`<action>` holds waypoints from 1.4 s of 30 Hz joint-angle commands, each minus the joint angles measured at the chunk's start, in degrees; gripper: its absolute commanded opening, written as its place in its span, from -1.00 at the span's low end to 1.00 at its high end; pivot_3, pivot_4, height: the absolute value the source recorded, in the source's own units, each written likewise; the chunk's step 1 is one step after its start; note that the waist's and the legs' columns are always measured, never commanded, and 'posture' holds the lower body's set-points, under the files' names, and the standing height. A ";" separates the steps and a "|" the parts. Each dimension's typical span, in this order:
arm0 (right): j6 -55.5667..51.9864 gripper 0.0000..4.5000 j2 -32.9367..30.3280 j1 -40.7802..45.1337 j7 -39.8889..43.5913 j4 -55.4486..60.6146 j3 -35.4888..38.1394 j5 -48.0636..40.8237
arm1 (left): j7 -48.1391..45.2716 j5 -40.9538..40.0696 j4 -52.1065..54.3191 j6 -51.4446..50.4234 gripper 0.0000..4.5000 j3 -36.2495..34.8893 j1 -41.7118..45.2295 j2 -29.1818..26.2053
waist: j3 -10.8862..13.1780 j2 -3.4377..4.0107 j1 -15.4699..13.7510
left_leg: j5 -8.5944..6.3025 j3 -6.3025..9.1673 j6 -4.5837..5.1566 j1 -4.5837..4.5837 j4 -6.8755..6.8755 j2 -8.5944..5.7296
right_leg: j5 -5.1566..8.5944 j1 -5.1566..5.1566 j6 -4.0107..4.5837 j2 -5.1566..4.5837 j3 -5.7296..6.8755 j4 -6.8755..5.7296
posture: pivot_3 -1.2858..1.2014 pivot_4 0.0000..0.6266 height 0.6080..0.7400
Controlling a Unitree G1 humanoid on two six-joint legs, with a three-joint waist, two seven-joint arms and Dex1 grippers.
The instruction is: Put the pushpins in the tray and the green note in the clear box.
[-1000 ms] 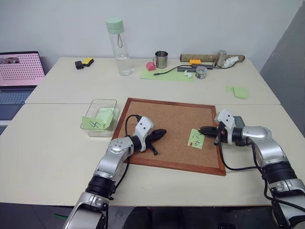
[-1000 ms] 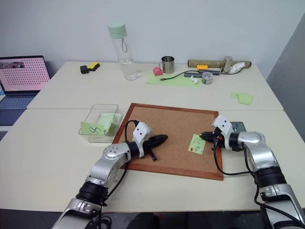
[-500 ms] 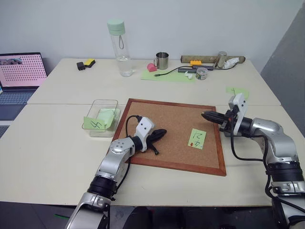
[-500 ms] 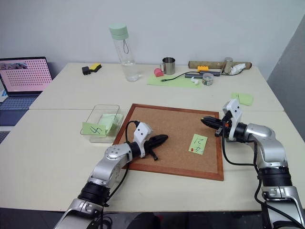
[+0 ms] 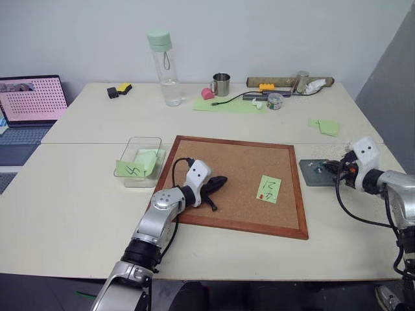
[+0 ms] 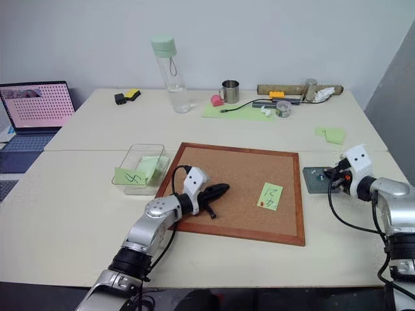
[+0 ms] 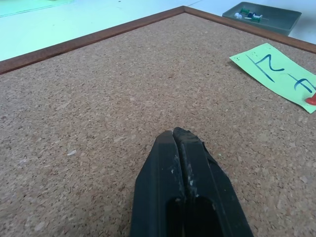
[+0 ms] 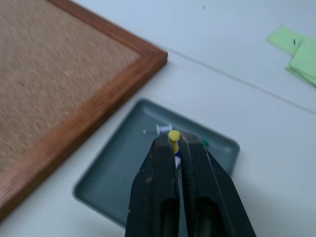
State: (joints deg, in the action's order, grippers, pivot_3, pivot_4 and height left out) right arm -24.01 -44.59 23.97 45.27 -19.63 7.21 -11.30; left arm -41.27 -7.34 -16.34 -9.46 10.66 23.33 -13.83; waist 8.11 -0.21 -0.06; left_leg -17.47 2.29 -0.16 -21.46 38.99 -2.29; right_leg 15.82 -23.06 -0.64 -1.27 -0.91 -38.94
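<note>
Pin, yellow (image 8: 174, 135) | upright between right jaws, over tray (image 8: 118, 168) | left jaws closed, empty

Yellow pushpin (image 8: 174, 135) over tray (image 8: 111, 175); red-pinned green note (image 5: 268, 189) on corkboard (image 5: 227, 162)

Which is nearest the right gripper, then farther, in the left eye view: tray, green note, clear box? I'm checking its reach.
From the right gripper:
1. Tray, right under its tips, beside the corkboard.
2. Green note, on the corkboard's right part.
3. Clear box, beyond the corkboard's far left edge.

Wood-framed corkboard (image 5: 233, 175), clear bottle (image 5: 163, 67), metal mug (image 5: 221, 83), open laptop (image 5: 29, 103) on pale tables.
</note>
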 commanded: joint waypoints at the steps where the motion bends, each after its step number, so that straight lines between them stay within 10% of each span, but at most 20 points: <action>1: 1.80 -0.46 -0.23 0.88 -0.90 0.14 0.55 0.85 | -0.78 1.49 -2.99 -1.18 -1.00 2.18 -1.76 0.37 | 0.00 0.00 -0.01 | 0.00 -0.01 0.00 0.00 0.00 0.00 | 0.00 0.00 0.00 0.00 -0.02 0.01 | 0.03 -0.52 1.00; 9: 1.53 0.25 -2.72 -2.67 5.53 9.83 1.77 -2.78 | -0.87 1.74 -2.38 -1.29 -1.00 1.69 -2.26 -0.07 | -0.02 0.02 -0.02 | 0.00 0.00 0.00 0.01 0.00 0.00 | 0.01 0.01 -0.01 0.00 -0.01 0.02 | 0.03 -0.52 1.00; 18: -0.51 0.25 -0.50 -13.64 10.63 31.40 -3.71 -7.80 | -1.47 2.09 -2.98 -1.12 -1.00 2.13 -1.44 0.17 | 0.02 -0.04 0.00 | -0.03 0.15 0.04 0.66 -0.10 0.00 | 0.12 0.79 -0.18 0.01 0.07 0.22 | 0.03 -0.52 1.00; 32: 4.47 0.25 6.96 -13.46 7.82 26.68 -9.87 -4.01 | -1.49 2.45 -2.17 -1.38 -1.00 2.34 -2.45 -0.29 | -0.01 -0.13 0.01 | -0.04 0.35 0.05 0.67 -0.13 -0.03 | 0.14 0.89 -0.21 0.01 0.18 0.39 | 0.03 -0.52 1.00; 42: 7.78 -0.58 7.08 -13.86 8.52 21.89 -9.95 -3.23 | -1.63 2.20 -1.01 -1.76 -1.00 2.29 -3.36 -0.58 | -0.01 -0.13 0.03 | -0.05 0.35 0.05 0.67 -0.15 -0.03 | 0.14 0.89 -0.21 0.01 0.18 0.40 | 0.03 -0.52 1.00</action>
State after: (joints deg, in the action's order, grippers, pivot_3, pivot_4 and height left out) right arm -17.70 -37.54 10.00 53.81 2.08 -3.59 -14.61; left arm -42.07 -6.25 -15.78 -9.45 11.00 22.62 -14.04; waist 8.10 -0.34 -0.04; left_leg -17.51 2.64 -0.11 -20.78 38.83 -2.32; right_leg 15.95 -22.17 -0.85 -1.25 -0.73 -38.53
